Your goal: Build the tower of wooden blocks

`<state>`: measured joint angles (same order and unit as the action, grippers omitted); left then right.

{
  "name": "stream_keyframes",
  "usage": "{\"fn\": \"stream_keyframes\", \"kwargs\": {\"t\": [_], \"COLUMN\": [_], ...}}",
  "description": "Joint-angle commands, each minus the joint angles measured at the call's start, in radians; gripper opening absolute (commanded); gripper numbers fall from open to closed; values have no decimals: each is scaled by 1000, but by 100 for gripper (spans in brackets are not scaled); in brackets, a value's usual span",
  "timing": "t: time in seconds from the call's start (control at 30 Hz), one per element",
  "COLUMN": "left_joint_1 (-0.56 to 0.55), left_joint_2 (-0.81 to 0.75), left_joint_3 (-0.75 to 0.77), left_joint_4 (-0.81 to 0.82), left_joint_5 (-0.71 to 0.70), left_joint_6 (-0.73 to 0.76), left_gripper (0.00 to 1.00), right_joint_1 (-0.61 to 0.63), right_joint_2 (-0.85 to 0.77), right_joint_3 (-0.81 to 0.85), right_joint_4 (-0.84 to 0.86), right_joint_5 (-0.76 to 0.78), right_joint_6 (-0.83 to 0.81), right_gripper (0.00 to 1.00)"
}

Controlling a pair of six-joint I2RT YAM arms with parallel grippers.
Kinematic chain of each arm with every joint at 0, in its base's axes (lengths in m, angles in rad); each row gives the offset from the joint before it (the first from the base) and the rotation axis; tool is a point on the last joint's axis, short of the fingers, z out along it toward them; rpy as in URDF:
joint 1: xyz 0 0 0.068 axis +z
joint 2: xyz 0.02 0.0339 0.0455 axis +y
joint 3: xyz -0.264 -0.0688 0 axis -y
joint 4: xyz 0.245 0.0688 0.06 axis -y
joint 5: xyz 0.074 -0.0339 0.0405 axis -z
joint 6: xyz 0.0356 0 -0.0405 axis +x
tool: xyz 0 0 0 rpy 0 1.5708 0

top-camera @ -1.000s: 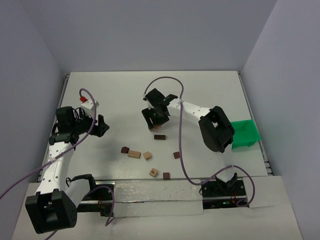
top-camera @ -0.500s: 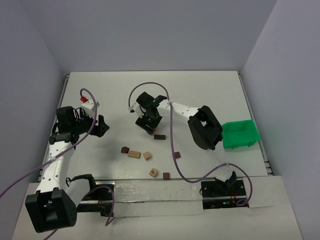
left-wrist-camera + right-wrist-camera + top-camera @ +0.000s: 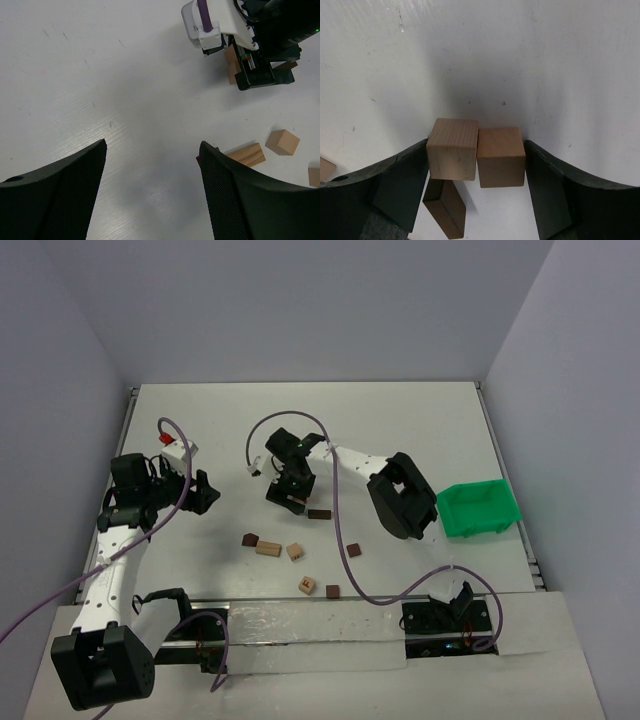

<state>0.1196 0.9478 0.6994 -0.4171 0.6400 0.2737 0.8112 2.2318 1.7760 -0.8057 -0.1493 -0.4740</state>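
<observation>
A: While the right end effector [image 3: 476, 145] sits over it, how far along is the wood block tower [image 3: 501, 156]?

B: Early, by my read. Barely a start: two tan cubes [image 3: 452, 148] side by side, faces touching, mid-surface [image 3: 400, 420]. A brown brick [image 3: 445, 207] shows partly under one cube. Can't tell if the cube rests on it.

A: Is it holding them?

B: Its fingers [image 3: 402, 185] stand against the pair's outer faces. Clamping or only touching, can't tell.

A: Left arm?

B: Left end effector [image 3: 152, 145] is spread wide with nothing between the fingers. It hovers at the left of the surface, well apart from the tower.

A: What's left?

B: Most of it. Seven loose blocks [image 3: 295, 551] lie unstacked, all nearer than the tower. Closest is a dark brick [image 3: 319, 513], just to its right. Green bin [image 3: 480, 510] is at the right edge, well apart.

A: How does the tower look?

B: Light tan, crisp edges, faint grain, tops about level. Small next to the fingers, so I'd expect it to knock over easily.
</observation>
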Motion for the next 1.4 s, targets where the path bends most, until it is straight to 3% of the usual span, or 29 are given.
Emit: {"fn": "stream_keyframes", "kwargs": {"t": [0.0, 0.2, 0.67, 1.37], "left_joint_1": [5, 5, 11, 14], "left_joint_2": [-9, -11, -14, 3], "left_joint_3": [15, 12, 17, 20], "left_joint_4": [15, 20, 18, 27], "left_joint_5": [30, 29, 24, 21], "left_joint_6": [4, 1, 7, 12], "left_gripper": [81, 81, 80, 80], "right_joint_1": [5, 6, 5, 3], "right_joint_2": [23, 16, 9, -25], "right_joint_3": [49, 65, 2, -60], "right_joint_4": [-25, -27, 0, 72], "right_joint_5": [-27, -24, 13, 13], "right_joint_6": [-14, 53, 308, 176], "right_gripper": [83, 100, 97, 83]}}
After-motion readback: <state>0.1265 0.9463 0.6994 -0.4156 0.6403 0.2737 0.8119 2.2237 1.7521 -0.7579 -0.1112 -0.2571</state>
